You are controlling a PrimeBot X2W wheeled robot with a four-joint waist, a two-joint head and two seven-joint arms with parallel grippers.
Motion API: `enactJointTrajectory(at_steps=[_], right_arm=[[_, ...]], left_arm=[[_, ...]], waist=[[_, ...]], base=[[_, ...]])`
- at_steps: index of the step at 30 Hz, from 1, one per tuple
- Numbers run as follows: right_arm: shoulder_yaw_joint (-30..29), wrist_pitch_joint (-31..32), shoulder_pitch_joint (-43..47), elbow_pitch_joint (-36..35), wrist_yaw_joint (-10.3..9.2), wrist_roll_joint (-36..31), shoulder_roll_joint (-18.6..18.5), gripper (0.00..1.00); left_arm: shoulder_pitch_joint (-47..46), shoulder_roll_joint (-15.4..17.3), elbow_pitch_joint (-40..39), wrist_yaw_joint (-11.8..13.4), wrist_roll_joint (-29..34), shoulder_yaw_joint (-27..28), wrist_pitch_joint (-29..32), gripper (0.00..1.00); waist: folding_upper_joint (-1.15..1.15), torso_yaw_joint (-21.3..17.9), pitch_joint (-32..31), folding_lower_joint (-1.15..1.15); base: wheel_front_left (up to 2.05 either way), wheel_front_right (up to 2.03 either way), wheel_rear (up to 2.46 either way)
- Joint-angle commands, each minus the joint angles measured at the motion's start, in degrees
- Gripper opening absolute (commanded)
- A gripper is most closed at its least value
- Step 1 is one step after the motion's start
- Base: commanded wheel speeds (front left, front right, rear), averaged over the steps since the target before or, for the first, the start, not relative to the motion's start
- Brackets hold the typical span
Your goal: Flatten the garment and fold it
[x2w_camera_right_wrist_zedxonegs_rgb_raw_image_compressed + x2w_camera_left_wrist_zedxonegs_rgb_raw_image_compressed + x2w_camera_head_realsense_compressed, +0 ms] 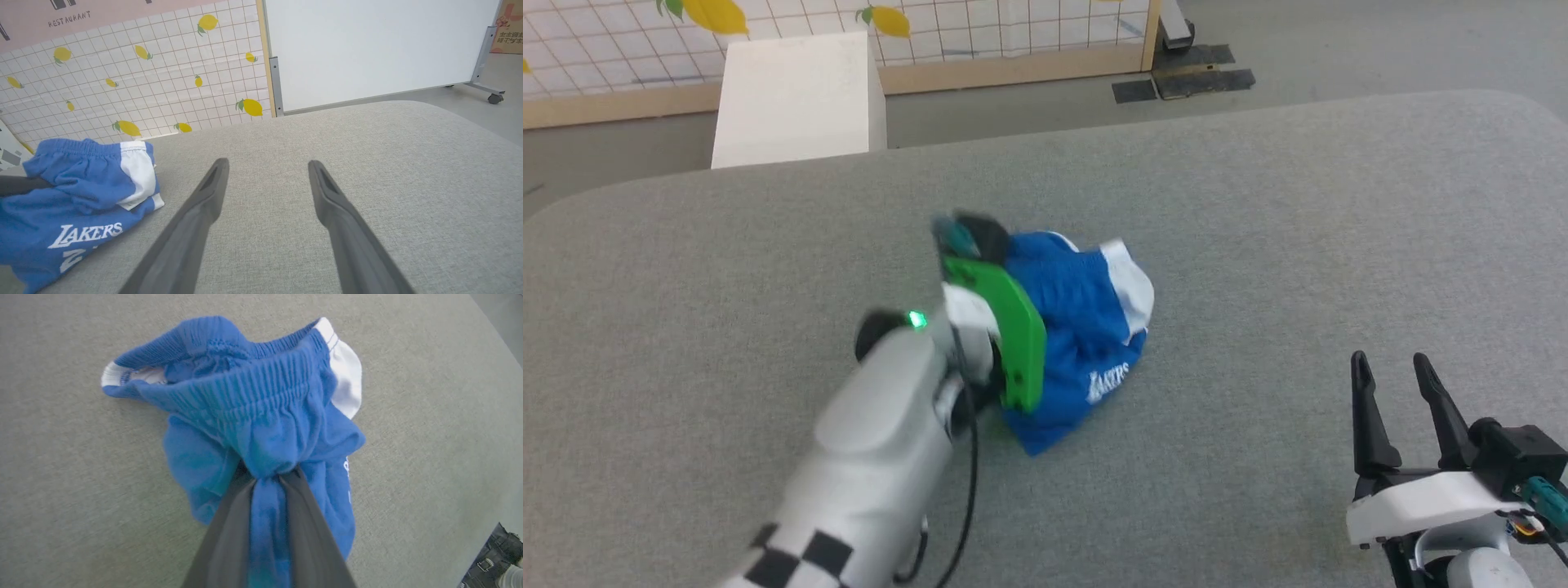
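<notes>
Noted shorts bunched in a heap on the bench. Found left gripper jaws pinched narrow on a blue fold just below the waistband. Saw right gripper well right of the shorts, jaws wide, empty.

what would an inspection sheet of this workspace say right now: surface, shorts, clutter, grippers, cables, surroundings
surface: grey cloth-covered table, the garment lying on it
job's things: shorts bunched in a heap, not flattened, waistband gathered, white LAKERS lettering facing up
clutter: nothing seen
grippers: left gripper shut on a pinch of the blue cloth; right gripper open, holding nothing, apart from the heap
cables: black cable hanging along the left forearm
surroundings: white box beyond the table, lemon-print wall, white panel on a wheeled frame
</notes>
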Motion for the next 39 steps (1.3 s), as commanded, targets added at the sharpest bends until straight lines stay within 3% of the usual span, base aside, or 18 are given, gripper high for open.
enactJointTrajectory(at_steps=[1,3,6,7,8,18,23,33,39], right_arm=[[0.2,-0.4,0.2,0.1,-0.09,0.4,0.1,1.00],[0.4,-0.5,-0.5,0.2,-0.09,0.7,0.1,1.00],[0.6,-0.5,-1.1,0.3,-0.09,0.9,0.1,1.00],[0.7,-0.5,-1.3,0.3,-0.09,0.9,0.1,1.00],[0.7,-0.5,-1.4,0.3,-0.09,1.0,0.1,1.00],[1.0,-0.5,-0.6,0.6,-0.09,1.1,0.1,1.00],[1.1,-0.5,-0.5,0.3,-0.09,1.2,0.1,1.00],[0.3,-0.5,0.5,0.1,-0.09,0.9,0.1,1.00],[-0.2,-0.5,1.4,-0.2,-0.09,0.7,0.1,1.00]], left_arm=[[1.8,0.0,-0.1,-0.4,-1.7,-1.7,0.8,0.00],[5.1,0.0,0.2,-0.3,-4.9,-6.1,3.1,0.00],[5.8,0.0,-0.5,0.2,-7.2,-7.8,3.3,0.00],[5.6,0.0,-0.9,0.5,-7.7,-8.1,2.9,0.36],[5.3,0.0,-1.4,0.7,-8.3,-8.2,2.4,1.00],[2.6,0.1,-8.1,1.3,-17.3,-2.2,-2.1,1.00],[3.2,2.9,-12.5,2.3,-18.4,2.5,-7.9,1.00],[8.9,13.4,-21.7,9.1,-8.4,9.3,-29.2,1.00],[16.3,18.0,-26.2,11.4,-3.2,10.6,-36.6,1.00]], waist=[[0.00,0.5,0.4,0.00],[0.00,1.4,0.8,0.00],[0.00,2.2,1.0,0.00],[0.00,2.6,0.9,0.00],[0.00,2.9,0.9,0.00],[0.00,6.6,-2.0,0.00],[0.00,8.1,-3.5,0.00],[0.00,10.8,-5.6,0.00],[0.00,11.1,-6.4,0.00]], base=[[0.00,0.00,0.00],[0.00,0.00,0.00],[0.00,0.00,0.00],[0.00,0.00,0.00],[0.00,0.00,0.00],[0.00,0.00,0.00],[0.00,0.00,0.00],[0.00,0.00,0.00],[0.00,0.00,0.00]])
